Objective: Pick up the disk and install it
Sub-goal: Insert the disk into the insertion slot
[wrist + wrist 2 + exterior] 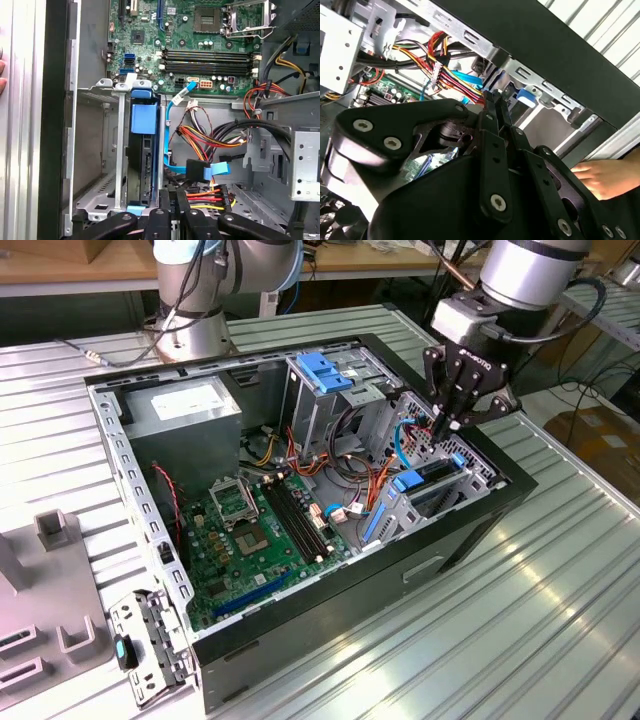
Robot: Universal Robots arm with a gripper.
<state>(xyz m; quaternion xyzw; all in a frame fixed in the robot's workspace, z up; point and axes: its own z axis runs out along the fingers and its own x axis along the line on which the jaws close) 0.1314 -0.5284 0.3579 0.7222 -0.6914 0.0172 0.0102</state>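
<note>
1 open computer case [300, 620] lies on the ribbed metal worktop [560, 610], its green motherboard [262, 530] exposed. 1 disk [145, 165], dark grey with blue rails, stands on edge in the drive bay at the case's corner on the exterior view's right, also seen in the exterior view [432, 483]. 1 tool [447, 425] hangs just above that bay beside the disk; in the first wrist view [175, 195] its 2 fingers are nearly closed with a narrow gap between them. 1 larger blue latch plate [325, 370] tops the silver cage. 1 hand [605, 177] rests outside the case wall.
</note>
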